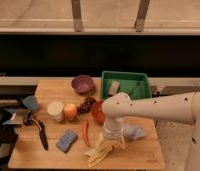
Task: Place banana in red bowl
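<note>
The pale yellow banana (97, 151) lies at the table's front edge, its fingers splayed. My gripper (111, 141) hangs slightly tilted over the banana's right end, at the end of the white arm (158, 107) that reaches in from the right. The red bowl (97, 111) sits behind the gripper, mostly hidden by the arm; only its left rim shows.
On the wooden table (53, 90): purple bowl (83, 84), green tray (125, 85), dark grapes (86, 105), orange fruit (70, 111), white cup (55, 110), blue cup (30, 103), blue sponge (67, 140), red stick (85, 133), black tool (40, 134), bluish cloth (135, 132).
</note>
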Controlling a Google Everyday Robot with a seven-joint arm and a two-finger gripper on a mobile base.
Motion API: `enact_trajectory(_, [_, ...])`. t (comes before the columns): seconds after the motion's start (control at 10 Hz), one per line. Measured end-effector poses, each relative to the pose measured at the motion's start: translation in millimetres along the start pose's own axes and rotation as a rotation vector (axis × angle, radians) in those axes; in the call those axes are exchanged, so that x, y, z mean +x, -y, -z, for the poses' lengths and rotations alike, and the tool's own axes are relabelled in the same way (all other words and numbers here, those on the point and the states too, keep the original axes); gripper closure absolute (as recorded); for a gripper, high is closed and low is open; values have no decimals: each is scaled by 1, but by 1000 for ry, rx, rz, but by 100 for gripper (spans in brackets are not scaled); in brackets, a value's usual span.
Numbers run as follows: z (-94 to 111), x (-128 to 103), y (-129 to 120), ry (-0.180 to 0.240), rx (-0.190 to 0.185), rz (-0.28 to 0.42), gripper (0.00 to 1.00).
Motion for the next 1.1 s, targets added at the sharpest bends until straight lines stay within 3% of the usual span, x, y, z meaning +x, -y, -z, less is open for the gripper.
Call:
enact_trajectory(0.4, [-46, -8, -17, -104, -12, 10, 20])
enact_trajectory(0.7, [-58, -8, -24, -143, -14, 4, 21])
enact_trajectory(0.9, [-59, -6, -26, -142, 0, -6, 34])
enact_trajectory(1.1, [-54, -5, -30, -120, 10, -7, 56])
